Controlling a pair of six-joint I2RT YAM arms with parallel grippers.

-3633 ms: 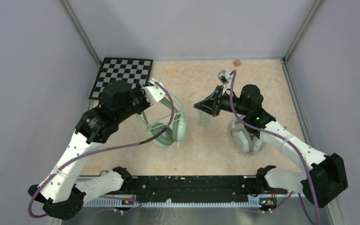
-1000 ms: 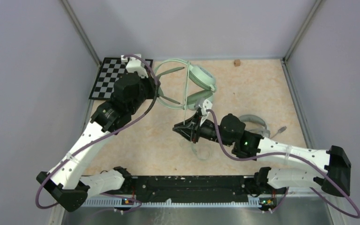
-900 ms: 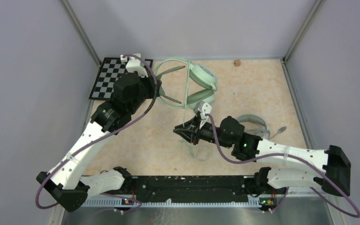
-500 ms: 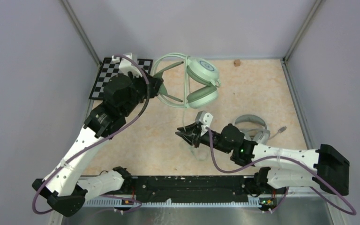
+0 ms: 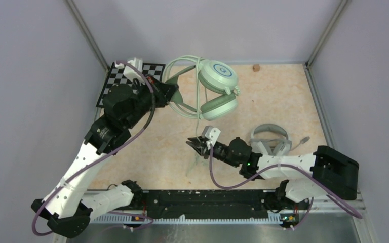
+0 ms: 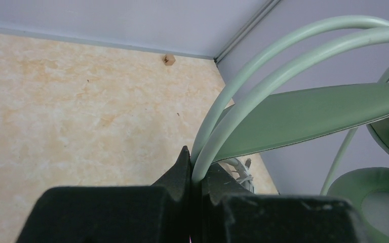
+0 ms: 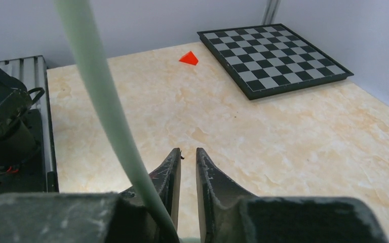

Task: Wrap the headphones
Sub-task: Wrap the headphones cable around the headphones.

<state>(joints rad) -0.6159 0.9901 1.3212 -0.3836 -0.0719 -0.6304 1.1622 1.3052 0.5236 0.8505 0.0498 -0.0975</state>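
Marbled beige tabletop [image 5: 283, 96] fills our grey-walled cell, a checkerboard [image 5: 112, 77] at far left. Beside it our left gripper [image 5: 171, 95] is clamped on the headband wires of the mint-green headset [image 5: 218, 76], holding it aloft. Its pale-green cable [image 5: 199, 121] drops to our right gripper [image 5: 191, 145], whose jaws stand narrowly apart with the cable between them. We judge the winding barely begun. Next we must catch that cable and loop it round the band. At right the white headset [image 5: 268, 132] lies on the table. No lettering is legible.
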